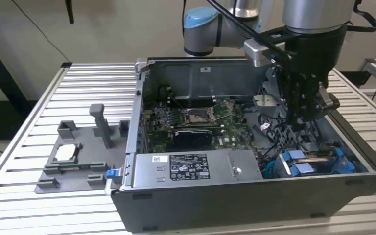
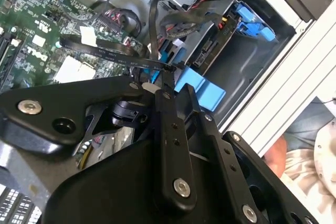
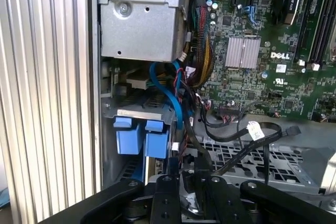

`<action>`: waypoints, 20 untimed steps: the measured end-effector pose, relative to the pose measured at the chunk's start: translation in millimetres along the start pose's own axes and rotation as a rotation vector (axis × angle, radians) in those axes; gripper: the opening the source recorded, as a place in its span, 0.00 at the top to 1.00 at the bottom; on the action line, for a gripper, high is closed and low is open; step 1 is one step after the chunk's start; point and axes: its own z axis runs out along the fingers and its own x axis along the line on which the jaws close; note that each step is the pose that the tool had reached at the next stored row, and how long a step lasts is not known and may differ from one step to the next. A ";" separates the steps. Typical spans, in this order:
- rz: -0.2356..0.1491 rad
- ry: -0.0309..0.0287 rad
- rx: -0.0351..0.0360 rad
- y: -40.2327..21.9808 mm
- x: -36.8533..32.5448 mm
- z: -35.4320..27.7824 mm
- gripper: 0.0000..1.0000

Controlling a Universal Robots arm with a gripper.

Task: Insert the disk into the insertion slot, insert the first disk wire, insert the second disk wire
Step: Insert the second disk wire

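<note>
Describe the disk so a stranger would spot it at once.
Find the open computer case on the slatted table. In its near corner at the exterior view's right, beside the grey power-supply box, lies the disk. Its bright blue carrier tabs stand out from the grey metal around it.

Silver arm tube [image 1: 312, 14], light-blue joint cap [image 1: 199, 18], black cables [image 1: 373, 20]; black claw [image 2: 164, 77], silver screws [image 2: 29, 107].

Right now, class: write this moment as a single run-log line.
disk: blue carrier in insertion slot | gripper: inside case, part open around black wire
</note>
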 end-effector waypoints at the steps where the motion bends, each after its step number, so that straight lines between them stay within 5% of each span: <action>1: 0.000 0.0003 0.0015 0.0 -0.4 0.0 0.73; 7: 0.000 0.0004 0.0035 0.0 -0.8 0.3 0.85; 20: 0.000 0.0008 0.0036 0.0 -0.9 0.3 0.85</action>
